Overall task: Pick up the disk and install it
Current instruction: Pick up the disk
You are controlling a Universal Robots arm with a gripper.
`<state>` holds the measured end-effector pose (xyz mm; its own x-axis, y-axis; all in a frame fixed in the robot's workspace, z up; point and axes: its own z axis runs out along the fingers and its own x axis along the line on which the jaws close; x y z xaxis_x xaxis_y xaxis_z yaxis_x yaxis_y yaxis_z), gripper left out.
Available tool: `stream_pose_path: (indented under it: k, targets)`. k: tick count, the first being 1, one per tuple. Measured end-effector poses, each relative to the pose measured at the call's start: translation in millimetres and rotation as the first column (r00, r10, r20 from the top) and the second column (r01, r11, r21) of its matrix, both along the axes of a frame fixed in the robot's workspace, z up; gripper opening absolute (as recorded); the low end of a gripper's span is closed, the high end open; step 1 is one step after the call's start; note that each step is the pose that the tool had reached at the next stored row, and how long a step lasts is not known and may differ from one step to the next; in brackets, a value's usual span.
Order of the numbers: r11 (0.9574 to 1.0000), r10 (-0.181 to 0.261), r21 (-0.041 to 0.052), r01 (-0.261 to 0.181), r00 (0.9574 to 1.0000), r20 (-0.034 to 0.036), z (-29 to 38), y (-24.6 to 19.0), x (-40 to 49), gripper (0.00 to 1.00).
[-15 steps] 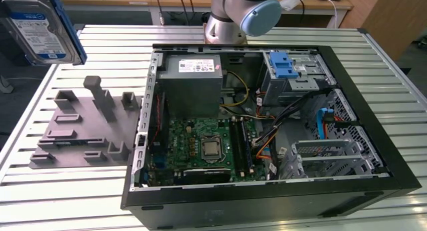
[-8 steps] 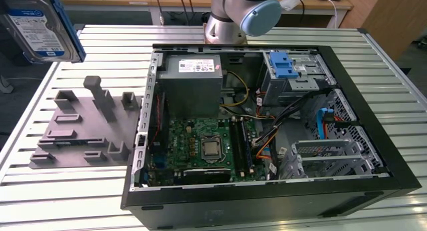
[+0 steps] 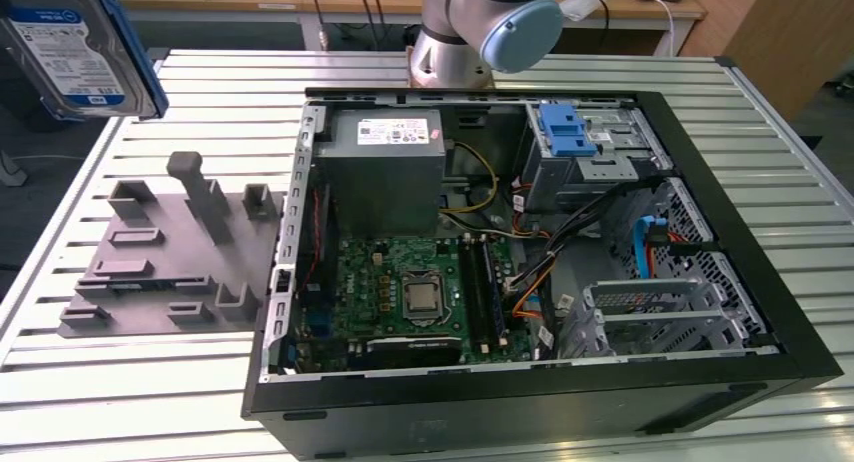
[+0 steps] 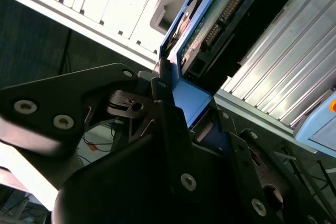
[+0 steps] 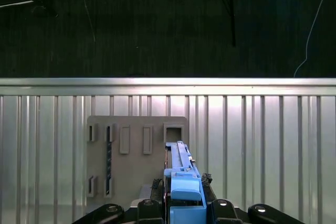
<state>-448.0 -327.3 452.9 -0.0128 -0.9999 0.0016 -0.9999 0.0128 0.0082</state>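
The disk (image 3: 67,47) hangs in the air at the exterior view's upper left, standing on edge and clear of the worktop (image 3: 134,402). In the second wrist view the tool (image 4: 194,108) is clamped on the disk's blue rail, with the circuit-board side showing. In the first wrist view the grey holder plate (image 5: 136,156) lies on the slatted worktop beneath it. The open computer case (image 3: 534,407) sits just beside that plate, toward the exterior view's right, well apart from the disk.

A computer case (image 3: 534,414) (lid off) lies beside a grey fixture plate (image 3: 147,274).
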Motion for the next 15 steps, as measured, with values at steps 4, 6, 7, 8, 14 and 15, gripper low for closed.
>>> stream_pose_path:
  k: [4,6,7,8,14,15]
  targets:
    - [1.0000,0.000,0.0000,0.000,1.0000,0.0000,4.3,0.0,0.0,0.36]
    - [1.0000,0.000,0.0000,0.000,1.0000,-0.0001,6.5,0.0,0.0,0.36]
    - [1.0000,0.000,0.0000,0.000,1.0000,0.0000,7.6,0.0,0.0,0.36]
    - [1.0000,0.000,0.0000,0.000,1.0000,0.0000,8.7,0.0,0.0,0.36]
    - [1.0000,0.000,-0.0001,0.000,1.0000,-0.0001,15.7,0.0,0.0,0.36]
    - [1.0000,0.000,0.0000,0.000,1.0000,-0.0001,16.9,0.0,0.0,0.36]
